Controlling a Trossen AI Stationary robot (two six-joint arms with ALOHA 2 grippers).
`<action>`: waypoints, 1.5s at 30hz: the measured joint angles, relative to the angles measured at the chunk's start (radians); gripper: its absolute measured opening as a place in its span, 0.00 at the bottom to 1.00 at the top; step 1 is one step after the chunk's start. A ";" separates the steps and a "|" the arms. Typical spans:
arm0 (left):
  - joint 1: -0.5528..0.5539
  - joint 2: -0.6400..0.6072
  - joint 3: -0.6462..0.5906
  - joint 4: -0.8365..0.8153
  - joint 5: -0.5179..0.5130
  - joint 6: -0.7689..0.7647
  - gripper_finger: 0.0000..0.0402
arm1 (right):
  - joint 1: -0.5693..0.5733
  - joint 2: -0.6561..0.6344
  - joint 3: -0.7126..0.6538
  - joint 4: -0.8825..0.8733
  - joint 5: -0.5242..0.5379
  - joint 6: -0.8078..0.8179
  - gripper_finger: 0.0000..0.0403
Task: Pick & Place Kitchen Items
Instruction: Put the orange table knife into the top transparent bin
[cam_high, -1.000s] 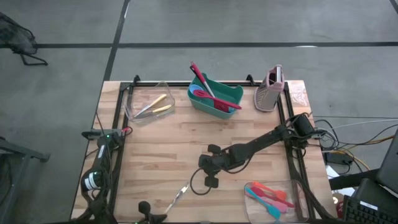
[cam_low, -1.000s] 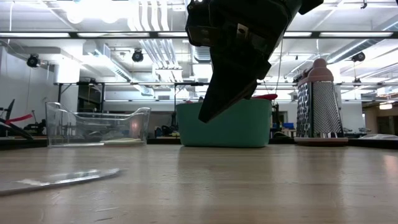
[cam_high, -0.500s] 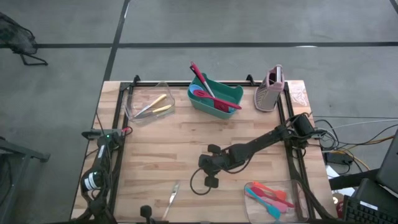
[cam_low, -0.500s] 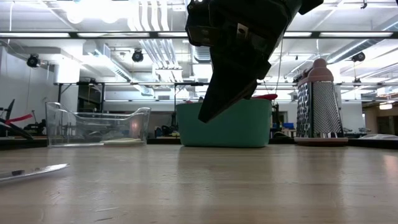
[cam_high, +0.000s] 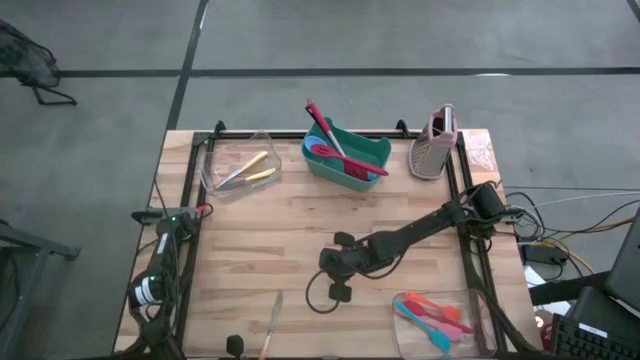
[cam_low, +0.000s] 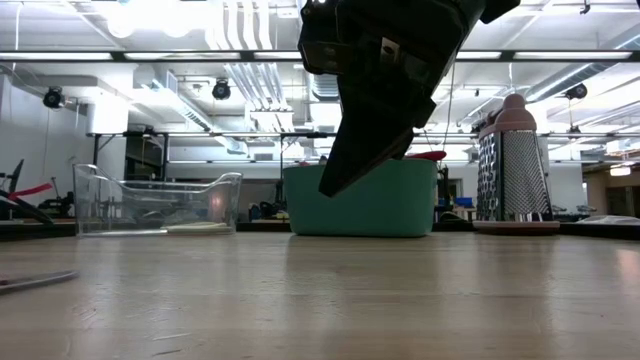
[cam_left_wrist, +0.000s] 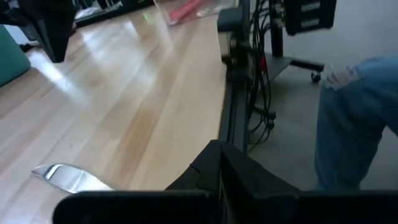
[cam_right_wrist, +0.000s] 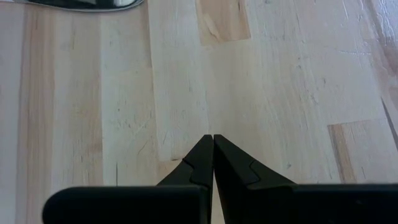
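**Left arm at the near edge with a piece of metal cutlery**

Starting at the left, my left gripper sits at the near edge of the tabletop, fingers pressed together. A flat metal utensil lies on the wood right beside it; whether the fingers pinch its handle I cannot tell, since the high view cuts off there. If I do have it, I would lift it level and clear of the wood before swinging, because a thin flat piece can pivot in a tip grip. The likely target is the clear tub at the far left, where yellow-handled cutlery already lies. I would come in over the rim and release low.

In the middle, the green bin holds a red spatula and a blue spoon.

My right gripper hangs over bare wood at centre, fingers shut on nothing; I would keep it parked. At the near right, a second tub holds more coloured utensils.
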 joint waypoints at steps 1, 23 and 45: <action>0.000 -0.001 0.004 0.001 -0.005 -0.003 0.04 | 0.000 0.000 0.000 0.000 0.000 0.000 0.02; -0.025 -0.005 0.247 -0.105 0.432 0.333 0.40 | -0.001 0.000 0.000 0.015 0.000 0.004 0.02; -0.079 0.041 0.253 -0.176 0.448 0.180 0.22 | -0.001 0.000 0.000 0.028 -0.004 0.036 0.02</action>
